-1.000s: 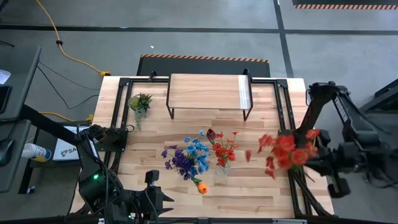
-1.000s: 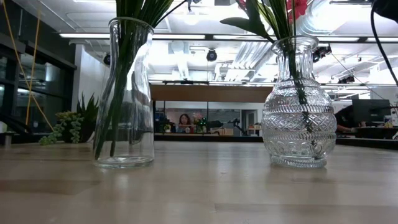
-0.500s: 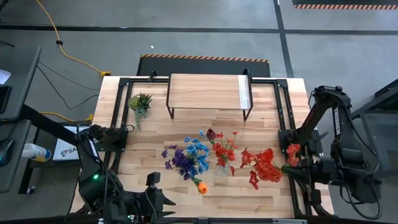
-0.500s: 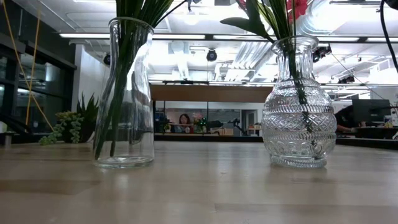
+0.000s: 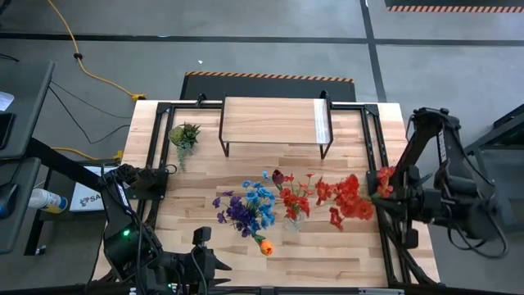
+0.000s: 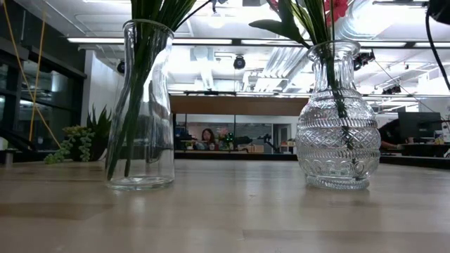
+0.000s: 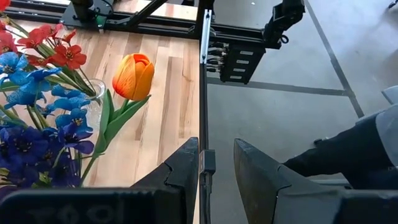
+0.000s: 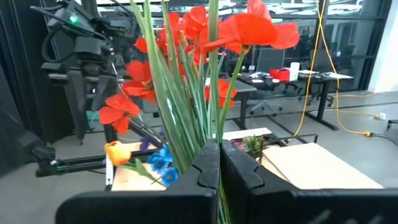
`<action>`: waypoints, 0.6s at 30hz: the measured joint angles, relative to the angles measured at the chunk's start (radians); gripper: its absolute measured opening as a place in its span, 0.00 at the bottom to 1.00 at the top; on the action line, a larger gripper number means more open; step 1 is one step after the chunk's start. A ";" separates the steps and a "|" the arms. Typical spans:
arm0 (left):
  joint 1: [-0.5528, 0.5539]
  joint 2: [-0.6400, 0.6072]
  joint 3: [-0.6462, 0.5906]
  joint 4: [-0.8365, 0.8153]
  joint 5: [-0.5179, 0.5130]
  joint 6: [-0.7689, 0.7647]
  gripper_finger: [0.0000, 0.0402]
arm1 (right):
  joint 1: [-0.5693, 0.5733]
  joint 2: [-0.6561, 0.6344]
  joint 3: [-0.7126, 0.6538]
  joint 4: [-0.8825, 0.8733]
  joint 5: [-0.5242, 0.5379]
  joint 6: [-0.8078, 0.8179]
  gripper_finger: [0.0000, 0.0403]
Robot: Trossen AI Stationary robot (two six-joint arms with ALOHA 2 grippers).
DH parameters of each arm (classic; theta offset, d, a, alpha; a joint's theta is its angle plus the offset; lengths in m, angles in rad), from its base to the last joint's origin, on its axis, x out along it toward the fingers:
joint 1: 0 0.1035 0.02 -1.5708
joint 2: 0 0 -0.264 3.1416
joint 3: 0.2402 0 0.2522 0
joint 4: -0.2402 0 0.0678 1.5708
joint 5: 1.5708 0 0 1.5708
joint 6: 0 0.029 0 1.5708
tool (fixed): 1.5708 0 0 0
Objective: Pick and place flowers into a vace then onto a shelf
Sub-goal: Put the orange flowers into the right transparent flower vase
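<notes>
Red bunch of flowers (image 5: 348, 197) is clamped by the stems in my right claw (image 8: 217, 163), carried in the air over the counter's (image 5: 205, 176) right side, just beside the patterned glass vase (image 6: 339, 116); that vase already carries red flowers and a dark tulip; the plain vase (image 6: 140, 105) beside it carries the blue, purple and orange ones; both stand in front of the shelf (image 5: 274, 121), which is bare.

Left claw (image 7: 216, 163) waits at the near-left edge, fingers slightly apart, holding nothing.

Risks as I read them: vase neck is narrow and already crowded; stems fanning out could snag the rim or catch the blooms already in there; a sideways shove could tip the vase; stems could slide in the grip if they drag; I can't see the stem tips, so alignment is a guess.
</notes>
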 joint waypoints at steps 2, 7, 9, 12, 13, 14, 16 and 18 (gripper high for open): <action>0.000 0.000 0.000 0.000 -0.001 0.000 0.33 | 0.000 -0.021 0.000 -0.009 0.000 -0.032 0.00; 0.000 0.000 0.000 0.000 -0.001 0.000 0.33 | 0.002 -0.078 0.000 -0.080 -0.001 -0.050 0.00; 0.000 0.000 0.000 0.000 -0.001 0.000 0.33 | 0.010 -0.105 0.000 -0.140 -0.001 -0.017 0.00; 0.000 0.000 0.000 0.000 -0.002 -0.008 0.33 | 0.023 -0.149 0.000 -0.266 -0.002 0.078 0.00; 0.000 0.000 0.000 0.000 -0.002 -0.011 0.33 | 0.028 -0.164 0.000 -0.307 -0.002 0.114 0.00; 0.000 0.000 0.000 0.000 -0.005 -0.017 0.33 | 0.033 -0.177 0.000 -0.347 -0.002 0.147 0.00; 0.000 0.000 0.000 0.000 -0.010 -0.023 0.33 | 0.040 -0.202 0.000 -0.409 -0.001 0.192 0.00; 0.000 0.000 0.000 0.000 -0.019 -0.024 0.33 | 0.041 -0.221 0.000 -0.446 -0.002 0.208 0.00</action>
